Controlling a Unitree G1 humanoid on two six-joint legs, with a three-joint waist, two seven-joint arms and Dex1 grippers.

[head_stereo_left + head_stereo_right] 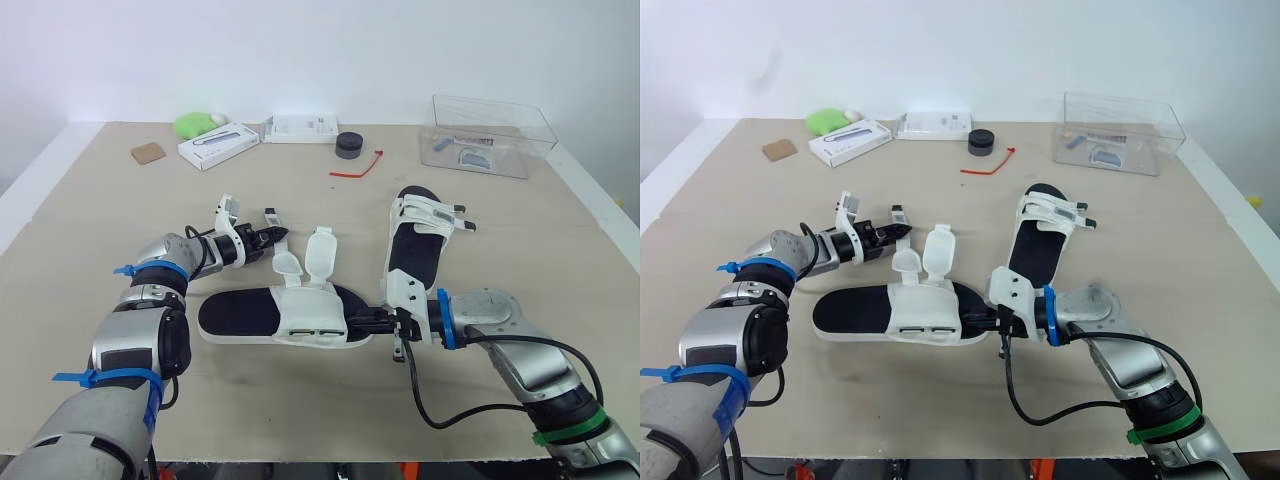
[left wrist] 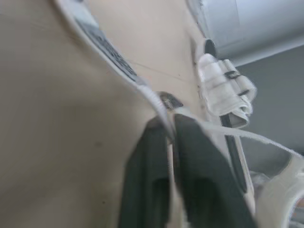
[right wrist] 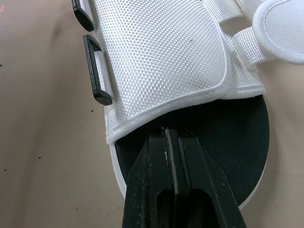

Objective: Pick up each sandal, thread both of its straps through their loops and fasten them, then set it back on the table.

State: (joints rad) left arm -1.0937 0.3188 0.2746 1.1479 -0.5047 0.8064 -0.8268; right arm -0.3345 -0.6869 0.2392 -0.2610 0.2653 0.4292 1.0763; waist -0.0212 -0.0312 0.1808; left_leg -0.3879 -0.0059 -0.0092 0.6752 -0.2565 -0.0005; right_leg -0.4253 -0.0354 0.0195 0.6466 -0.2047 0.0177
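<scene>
Lighting: bright, even, diffuse from above.
Table (image 1: pixel 90 200) uniformly lit. Only a faint, soft shadow hugs the sandal (image 1: pixel 240 315). White box (image 1: pixel 300 127) at the far edge glares. Clear container (image 1: pixel 490 135) carries pale reflections. Left wrist view noticeably dimmer.

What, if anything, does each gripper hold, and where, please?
The left gripper pinches a white strap by its edge; the right gripper is shut at one end of the near sandal, hold unclear.
</scene>
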